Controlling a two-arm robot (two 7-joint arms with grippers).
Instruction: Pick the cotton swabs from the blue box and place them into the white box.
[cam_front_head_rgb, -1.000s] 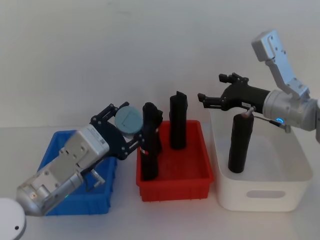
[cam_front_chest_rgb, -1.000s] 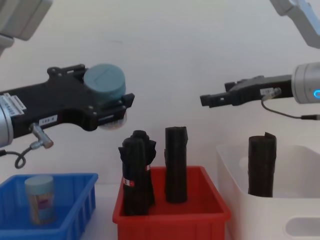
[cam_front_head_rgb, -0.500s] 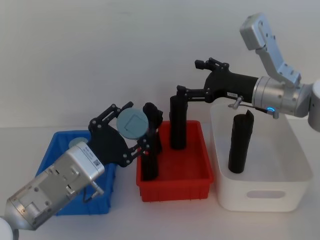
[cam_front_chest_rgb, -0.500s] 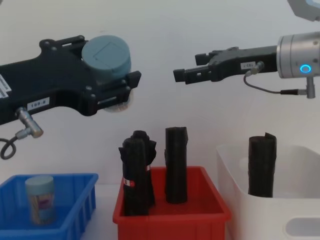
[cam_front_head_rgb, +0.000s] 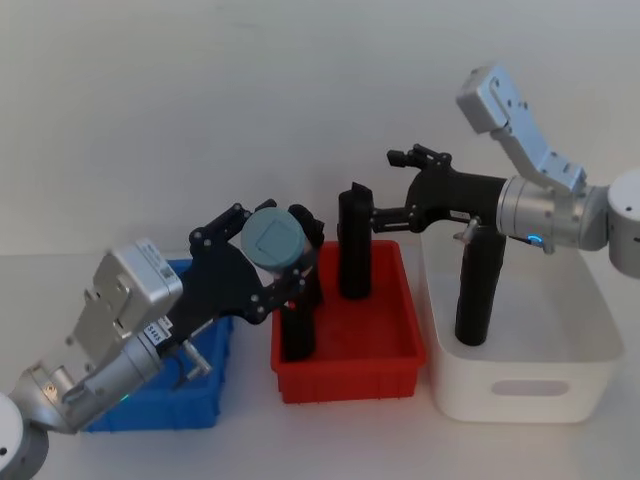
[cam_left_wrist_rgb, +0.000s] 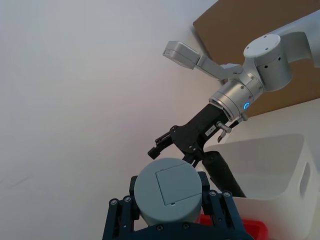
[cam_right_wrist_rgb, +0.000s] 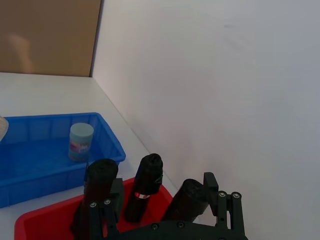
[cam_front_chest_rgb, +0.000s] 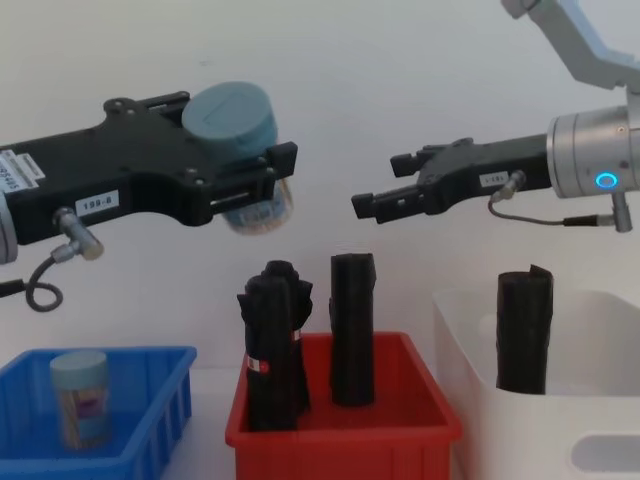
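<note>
Bench (cam_front_head_rgb: 250, 440) with three bins in a row. Largest is the white box (cam_front_head_rgb: 520, 400) at the robot's right, with one black roll (cam_front_head_rgb: 478, 285) standing upright in it. The red bin (cam_front_head_rgb: 350, 375) sits in the middle with more upright black rolls (cam_front_head_rgb: 354, 240), and the blue box (cam_front_head_rgb: 170, 412) is at the left.

The left arm reaches up and forward from the blue box. Its left pincer (cam_front_head_rgb: 270, 250) is clamped on one tub of cotton swabs (cam_left_wrist_rgb: 169, 190), lid up, held in the air over the near-left edge of the red bin. A second tub (cam_front_chest_rgb: 78, 395) stands in the blue box.

The right arm stretches leftward from above the white box. Its right pincer (cam_front_chest_rgb: 380, 185) is spread and holds nothing, and its tips are close to the top of the rear roll.

This looks like the carry step. The next move calls for bringing the tub to the open right pincer and handing it over, for the right arm to place in the white box.
</note>
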